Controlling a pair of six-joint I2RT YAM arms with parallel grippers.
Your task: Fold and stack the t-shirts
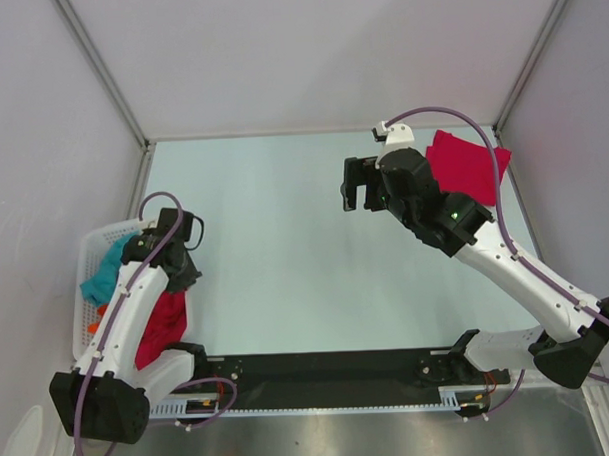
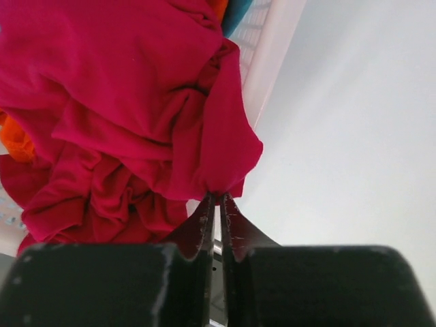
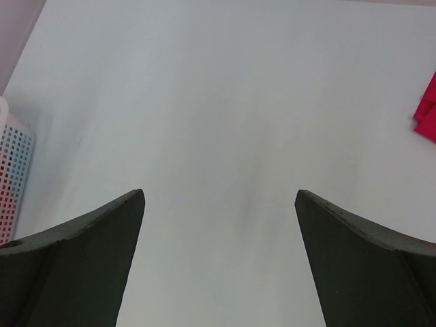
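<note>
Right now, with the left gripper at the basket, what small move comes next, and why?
Probably lift the left gripper toward the table, drawing the crumpled t-shirt out of the basket: its jaws are shut on a fold, and the right gripper hangs open over the table.

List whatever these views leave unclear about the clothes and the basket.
- Top view: the left arm covers most of the basket, so its garments cannot be counted.
- Top view: the right arm hides part of the folded red t-shirt; one shirt or several, unclear.
- Left wrist view: the crumpled red t-shirt in the left end effector blocks the orange cloth and teal cloth, both cropped.
</note>
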